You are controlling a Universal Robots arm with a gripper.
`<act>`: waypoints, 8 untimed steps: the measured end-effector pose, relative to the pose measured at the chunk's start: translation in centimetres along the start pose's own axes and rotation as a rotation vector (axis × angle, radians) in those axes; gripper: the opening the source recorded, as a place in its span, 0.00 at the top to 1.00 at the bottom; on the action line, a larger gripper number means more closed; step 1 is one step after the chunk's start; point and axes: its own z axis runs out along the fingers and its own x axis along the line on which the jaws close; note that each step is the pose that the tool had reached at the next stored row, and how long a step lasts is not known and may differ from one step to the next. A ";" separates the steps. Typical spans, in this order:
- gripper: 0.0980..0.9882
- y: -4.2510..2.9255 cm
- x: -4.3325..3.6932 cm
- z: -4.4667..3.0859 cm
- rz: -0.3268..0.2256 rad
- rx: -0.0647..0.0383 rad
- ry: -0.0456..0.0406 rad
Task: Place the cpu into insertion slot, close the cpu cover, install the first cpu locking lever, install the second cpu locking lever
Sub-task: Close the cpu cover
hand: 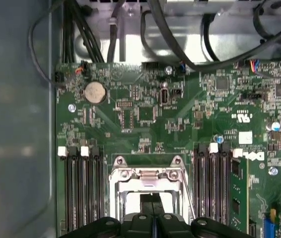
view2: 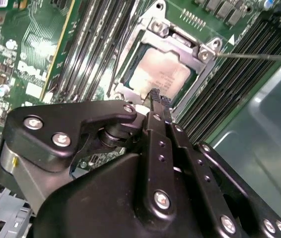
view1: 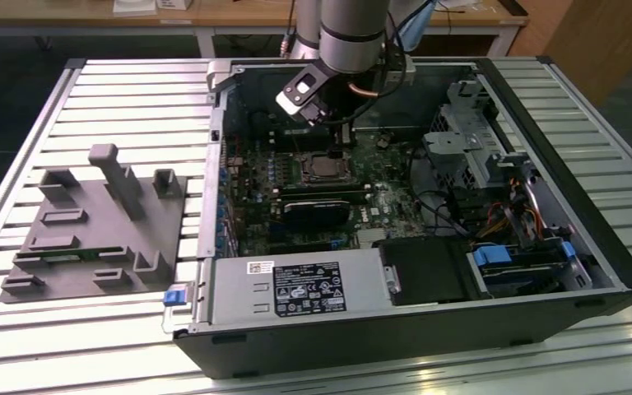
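Workbench scene: open computer case, gripper over the socket.

Slatted silvery metal table [view1: 129,107] carries a black open computer case [view1: 579,271], with a grey plastic fixture block [view1: 96,230] well off to the gripper's side and wooden desks [view1: 239,16] behind the arm. Inside the case lies a green motherboard [hand: 130,109]. Black two-finger gripper [view2: 158,96] has its fingers pressed together, holding nothing. Just beyond its tips the pale silvery-beige square cpu [view2: 163,74] sits in the silver-rimmed insertion slot [view1: 304,169], with the thin silvery cpu cover frame [view2: 180,42] lying down around it. Thin wire lever [view2: 259,56] sticks out beside.
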 end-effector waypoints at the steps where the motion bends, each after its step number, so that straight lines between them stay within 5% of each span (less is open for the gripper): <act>1: 0.99 -0.17 -0.01 0.07 0.000 -0.002 0.0000; 8: 0.99 -0.96 -0.04 0.29 0.000 -0.007 0.0001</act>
